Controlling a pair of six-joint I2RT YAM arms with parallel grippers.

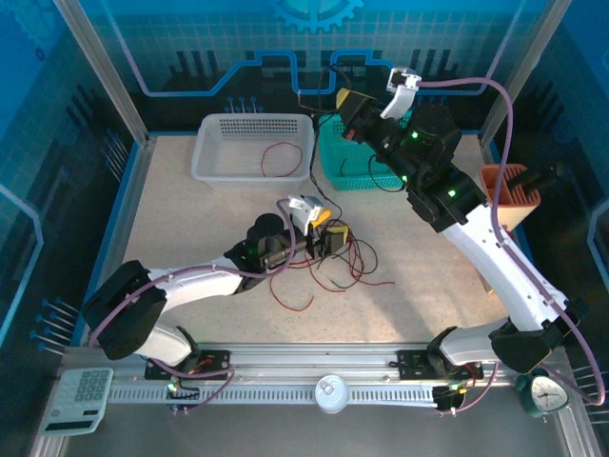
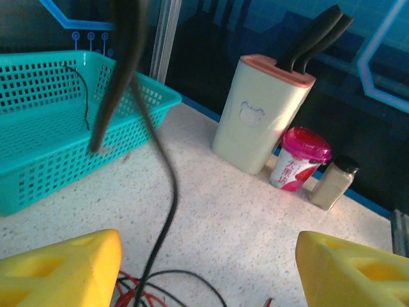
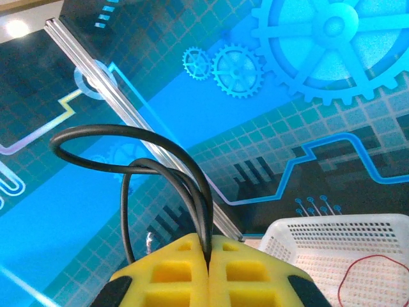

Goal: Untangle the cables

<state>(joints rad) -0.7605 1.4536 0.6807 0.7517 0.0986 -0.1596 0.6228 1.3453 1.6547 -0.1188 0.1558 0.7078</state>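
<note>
The only writing is on the pink cup [image 2: 299, 160]: red characters on its pale side, reading 大果坊. At its 9 o'clock stands a cream knife block [image 2: 259, 115] with an outlined bear face and two black handles rising from its top. At the cup's 4 o'clock is a small shaker [image 2: 332, 182]. On the near rail, a calculator [image 1: 84, 390] at the left end and a round dial [image 1: 545, 392] at the right end carry marks too small to make out.

The tangle of red and black cables [image 1: 333, 267] lies near the middle of the counter [image 1: 409, 295]. The left pincer [image 1: 335, 238] hovers well above its 12 o'clock edge, with yellow fingers standing well apart and gripping nothing. The left arm covers the tangle's 9 o'clock side.

At 12 o'clock from the tangle, the right pincer [image 3: 209, 256] is raised beside the teal basket [image 2: 38, 160]. Its fingers are pressed together on a looped black cable [image 3: 160, 153], which hangs down to the tangle. A loose red cable [image 1: 281, 157] lies in the white basket [image 1: 257, 118] at 11 o'clock. A thin black strand [image 2: 83, 96] rests in the teal one.

In the left wrist view, a dark blurred strand crosses close to the lens, and its upper end is cut off by the frame.
</note>
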